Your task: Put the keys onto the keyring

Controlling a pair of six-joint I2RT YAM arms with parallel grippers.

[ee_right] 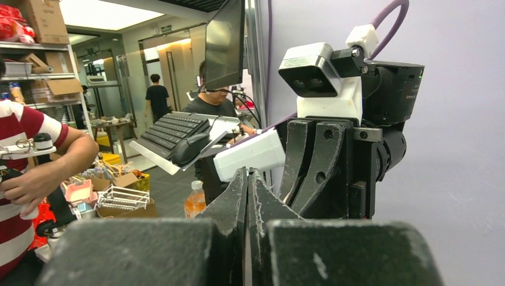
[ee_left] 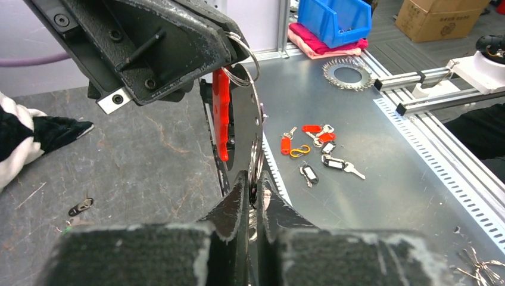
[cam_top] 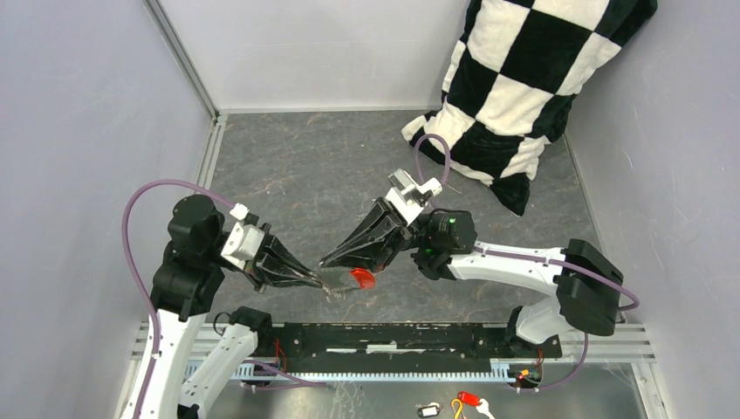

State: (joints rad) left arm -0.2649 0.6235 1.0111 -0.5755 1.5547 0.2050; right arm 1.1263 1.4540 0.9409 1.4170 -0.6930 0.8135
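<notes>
My two grippers meet tip to tip high above the table. The left gripper (cam_top: pixel 320 281) (ee_left: pixel 256 183) is shut on the thin silvery keyring (ee_left: pixel 255 162), which shows edge-on between its fingers. The right gripper (cam_top: pixel 325 261) (ee_right: pixel 247 174) is shut as well. In the left wrist view it pinches the keyring's upper wire loops. A long red plastic key (ee_left: pixel 221 113) (cam_top: pixel 360 279) tag hangs from those loops beside the right gripper's tip. A small dark metal key (ee_left: pixel 80 207) lies on the grey table to the left, away from both grippers.
A black-and-white checkered cushion (cam_top: pixel 515 78) leans in the far right corner. The black base rail (cam_top: pixel 393 336) runs along the near edge. Beyond it, a metal shelf (ee_left: pixel 381 196) holds several spare tags (ee_left: pixel 309 149), a toothed disc (ee_left: pixel 347 72) and a blue bin (ee_left: pixel 333 21).
</notes>
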